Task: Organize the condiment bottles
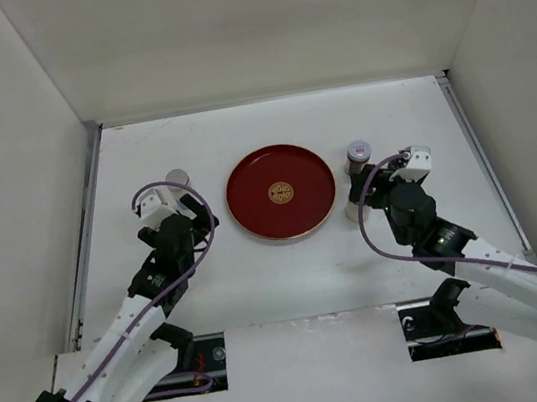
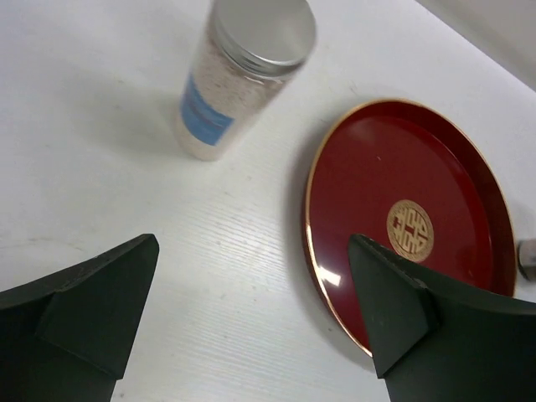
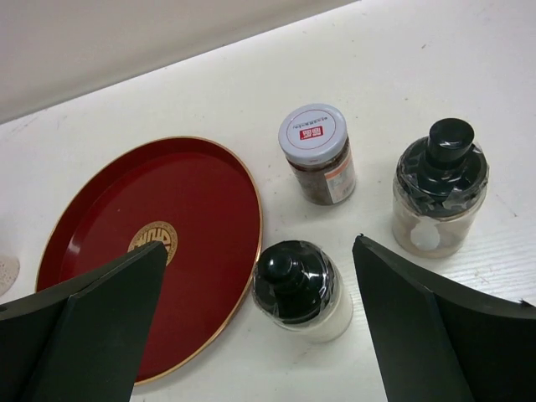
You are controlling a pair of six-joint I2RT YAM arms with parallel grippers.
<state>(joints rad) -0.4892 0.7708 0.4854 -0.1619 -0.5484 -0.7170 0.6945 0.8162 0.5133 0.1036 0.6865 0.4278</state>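
Well, both my grippers stand wide open and hold nothing. My left gripper (image 2: 251, 251) has the tall cylinder (image 2: 239, 84) ahead of it, upright and in line with the gap, with the red plate (image 2: 368, 167) ahead on the right. My right gripper (image 3: 260, 243) has the near dark-capped bottle (image 3: 301, 289) below its fingers, the brown jar (image 3: 318, 155) beyond it, and a second dark-capped bottle (image 3: 437, 188) ahead of my right finger.

If I push my left gripper straight ahead, its left finger could clip the cylinder and topple it. When the right one closes, its left finger should clear the plate's rim.

I cannot tell whether the near bottle touches that rim. From above, my right arm hides the second dark-capped bottle and part of the near one.
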